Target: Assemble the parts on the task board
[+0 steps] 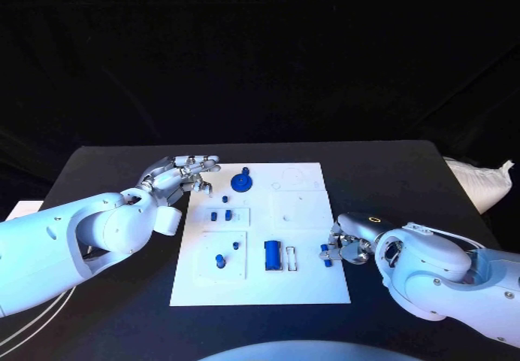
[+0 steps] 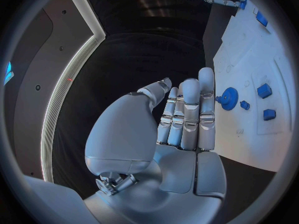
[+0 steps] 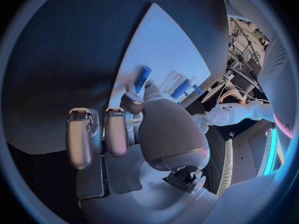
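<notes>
Black cloth hangs behind a black table (image 1: 119, 169), and a white task board (image 1: 306, 282) lies flat in the middle of it. Small blue parts sit on the board: a round gear-like part (image 1: 243, 181) near its far edge, two little blocks (image 1: 221, 216) just below that, a peg (image 1: 221, 260) in the near left panel, and a thick cylinder (image 1: 272, 254) near the middle. The left hand (image 1: 176, 179) hovers at the board's far left corner, its fingers (image 2: 190, 114) straight, side by side and released, holding nothing. The right hand (image 1: 349, 244) rests at the board's right edge, its fingers (image 3: 132, 104) curled around a short blue cylinder (image 3: 142, 77) that sticks out over the board. White arms reach in from both sides.
</notes>
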Action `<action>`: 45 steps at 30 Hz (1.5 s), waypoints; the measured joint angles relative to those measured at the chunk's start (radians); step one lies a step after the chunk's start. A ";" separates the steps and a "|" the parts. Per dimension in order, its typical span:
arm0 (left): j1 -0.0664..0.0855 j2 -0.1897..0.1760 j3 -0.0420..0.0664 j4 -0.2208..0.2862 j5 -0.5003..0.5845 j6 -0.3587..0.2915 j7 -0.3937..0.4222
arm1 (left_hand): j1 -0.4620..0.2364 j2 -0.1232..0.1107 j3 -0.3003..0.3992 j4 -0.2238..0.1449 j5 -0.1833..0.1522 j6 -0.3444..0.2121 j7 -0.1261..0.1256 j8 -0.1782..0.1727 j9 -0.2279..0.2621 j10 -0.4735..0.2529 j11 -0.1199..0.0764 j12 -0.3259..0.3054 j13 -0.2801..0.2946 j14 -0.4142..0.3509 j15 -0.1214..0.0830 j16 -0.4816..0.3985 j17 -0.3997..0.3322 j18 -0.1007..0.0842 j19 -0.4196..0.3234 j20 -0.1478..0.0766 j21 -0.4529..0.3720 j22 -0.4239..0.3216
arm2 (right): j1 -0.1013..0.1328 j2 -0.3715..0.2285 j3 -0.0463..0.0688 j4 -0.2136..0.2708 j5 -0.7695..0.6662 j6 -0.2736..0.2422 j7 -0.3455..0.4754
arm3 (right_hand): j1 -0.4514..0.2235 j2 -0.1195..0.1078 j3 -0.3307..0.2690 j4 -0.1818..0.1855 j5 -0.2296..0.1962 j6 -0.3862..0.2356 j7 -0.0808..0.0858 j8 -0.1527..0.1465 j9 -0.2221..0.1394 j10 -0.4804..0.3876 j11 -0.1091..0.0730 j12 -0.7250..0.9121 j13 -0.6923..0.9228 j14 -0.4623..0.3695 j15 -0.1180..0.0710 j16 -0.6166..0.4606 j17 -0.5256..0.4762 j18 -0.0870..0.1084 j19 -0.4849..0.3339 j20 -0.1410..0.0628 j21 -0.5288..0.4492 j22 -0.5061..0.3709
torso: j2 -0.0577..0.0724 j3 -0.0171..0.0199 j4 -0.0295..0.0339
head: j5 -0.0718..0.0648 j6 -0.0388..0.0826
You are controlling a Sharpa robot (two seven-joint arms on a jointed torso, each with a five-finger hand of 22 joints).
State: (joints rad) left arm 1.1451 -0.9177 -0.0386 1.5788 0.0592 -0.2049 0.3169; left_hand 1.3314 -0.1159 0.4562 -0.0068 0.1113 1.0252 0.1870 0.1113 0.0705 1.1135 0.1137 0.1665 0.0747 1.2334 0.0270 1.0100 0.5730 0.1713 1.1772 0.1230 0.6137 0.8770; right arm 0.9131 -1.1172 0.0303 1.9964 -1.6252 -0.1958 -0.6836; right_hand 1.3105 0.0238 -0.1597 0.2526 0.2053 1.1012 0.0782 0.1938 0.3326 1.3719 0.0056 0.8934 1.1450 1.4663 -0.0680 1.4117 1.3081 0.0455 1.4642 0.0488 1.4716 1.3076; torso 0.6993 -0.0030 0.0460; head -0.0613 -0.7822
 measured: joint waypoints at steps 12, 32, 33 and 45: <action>0.000 -0.002 0.000 0.001 -0.001 0.001 -0.001 | 0.000 0.000 0.000 0.000 0.000 0.000 0.000 0.000 0.000 0.000 0.000 0.000 0.000 0.000 0.000 0.000 0.000 0.000 0.000 0.000 0.000 0.000 | -0.009 0.051 0.004 -0.009 -0.108 0.047 0.002 | 0.162 0.005 0.087 -0.099 -0.136 0.010 0.004 -0.024 0.009 -0.003 -0.010 -0.017 -0.004 0.000 0.000 0.000 0.000 0.000 0.000 0.000 0.000 0.000 | 0.000 -0.0004 0.0007 | 0.003 -0.004; 0.000 -0.003 0.000 0.002 -0.001 0.002 -0.002 | 0.000 0.000 0.000 0.000 0.000 0.000 0.000 0.000 0.000 0.000 0.000 0.004 0.000 0.000 0.000 0.000 -0.003 0.000 0.002 0.002 -0.004 -0.001 | -0.015 0.091 -0.001 -0.021 -0.280 0.093 0.003 | 0.198 -0.012 0.215 -0.077 0.093 0.005 0.008 -0.060 -0.004 -0.010 -0.002 -0.011 0.006 0.000 0.005 0.004 0.000 0.000 0.000 0.000 0.000 0.000 | -0.001 -0.0004 0.0003 | 0.011 -0.008; 0.000 -0.003 0.000 0.002 -0.001 0.002 -0.002 | 0.000 0.000 0.000 0.000 0.000 0.000 0.000 0.000 0.000 0.000 0.000 0.007 0.000 0.000 0.000 0.000 -0.003 0.000 0.004 0.004 -0.006 -0.001 | -0.016 0.090 -0.002 -0.021 -0.274 0.083 0.003 | 0.189 -0.021 0.224 -0.069 0.123 0.005 0.008 -0.061 -0.002 -0.009 -0.001 -0.011 0.006 0.000 0.005 0.004 0.000 0.000 0.000 0.000 0.000 0.000 | -0.001 -0.0004 0.0002 | 0.012 -0.008; 0.000 -0.005 0.000 0.002 -0.001 0.005 -0.004 | 0.000 0.000 0.000 0.000 0.000 0.000 0.000 0.000 0.000 0.000 0.000 0.008 0.000 0.000 0.000 0.000 -0.003 0.000 0.004 0.004 -0.006 -0.001 | -0.029 0.078 -0.012 -0.019 -0.149 -0.085 -0.005 | 0.072 -0.091 0.437 -0.073 0.163 0.013 -0.001 -0.080 0.009 0.011 -0.010 0.011 0.025 0.002 0.005 0.014 -0.001 0.000 0.000 0.000 0.016 0.001 | -0.001 -0.0001 0.0002 | 0.014 -0.016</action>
State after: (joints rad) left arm 1.1449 -0.9227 -0.0388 1.5809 0.0583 -0.2002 0.3130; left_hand 1.3314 -0.1159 0.4562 -0.0068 0.1113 1.0252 0.1870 0.1113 0.0705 1.1135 0.1137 0.1741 0.0746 1.2334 0.0270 1.0100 0.5697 0.1713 1.1807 0.1265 0.6077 0.8758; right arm 0.8846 -1.0389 0.0184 1.9779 -1.7739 -0.2811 -0.6885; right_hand 1.3823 -0.0671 0.2777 0.1793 0.3680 1.1144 0.0776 0.1139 0.3420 1.3826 -0.0047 0.9048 1.1704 1.4681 -0.0628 1.4255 1.3075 0.0456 1.4642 0.0487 1.4872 1.3081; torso 0.6985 -0.0031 0.0462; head -0.0471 -0.7982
